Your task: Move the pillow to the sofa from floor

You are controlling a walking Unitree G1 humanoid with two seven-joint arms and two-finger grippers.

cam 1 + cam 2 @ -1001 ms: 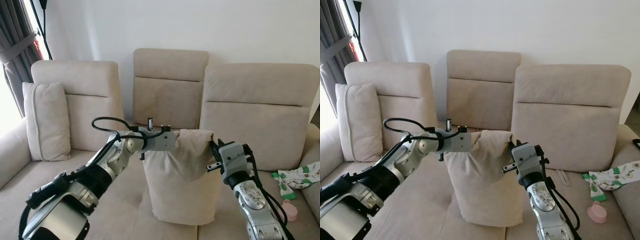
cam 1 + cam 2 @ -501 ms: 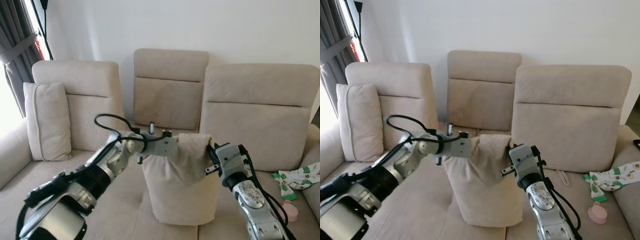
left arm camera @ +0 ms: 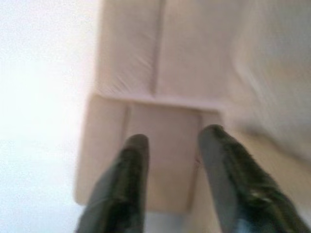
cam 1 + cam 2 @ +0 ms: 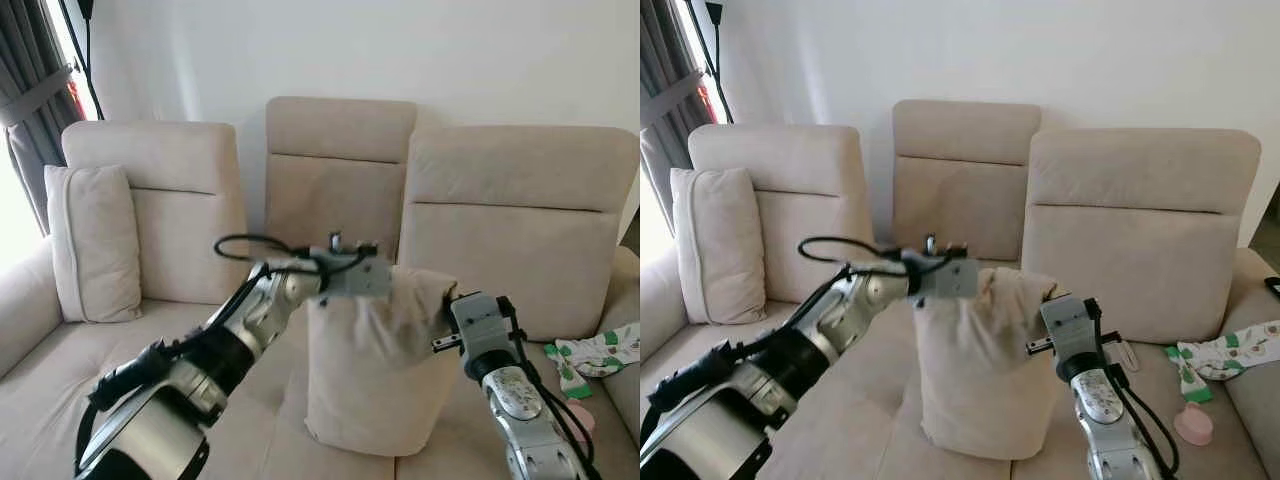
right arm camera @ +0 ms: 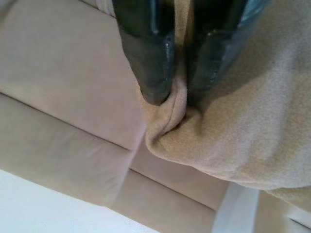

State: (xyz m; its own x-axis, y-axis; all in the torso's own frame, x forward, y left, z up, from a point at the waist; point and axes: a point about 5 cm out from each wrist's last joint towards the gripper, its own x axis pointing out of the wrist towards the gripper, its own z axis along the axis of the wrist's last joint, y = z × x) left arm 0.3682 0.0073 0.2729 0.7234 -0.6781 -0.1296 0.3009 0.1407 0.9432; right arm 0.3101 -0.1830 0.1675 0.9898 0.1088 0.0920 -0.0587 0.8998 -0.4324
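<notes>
Pillow point(image 4: 375, 370) standing upright on the sofa point(image 4: 520, 210) seat, below the middle backrest, bottom edge resting on the cushion and top corners bunched.

Right gripper point(image 5: 177, 94) clenched on the pillow's upper right corner: black fingers point(image 5: 146, 53) pinching a ridge of beige fabric between them, plainly seen in the right wrist view. Gripped at the corner probably to keep the soft body hanging straight and to steer it while being set down.

Left gripper point(image 3: 170, 145) up at the pillow's upper left corner in the head views, but released: fingers point(image 3: 119, 194) parted in the left wrist view, with nothing between them, only sofa upholstery beyond and the pillow as a blur off to one side. Judged as one corner let go, the other not yet.

Head views give the whole layout: pillow already off the floor and on the seat, a second cushion point(image 4: 92, 240) propped at the far-left end of the sofa, a patterned cloth point(image 4: 595, 355) and a small pink object point(image 4: 1193, 425) on the seat well to the right of the pillow. Wrist views add the state of each grip, hidden behind the wrist housings in the head views.
</notes>
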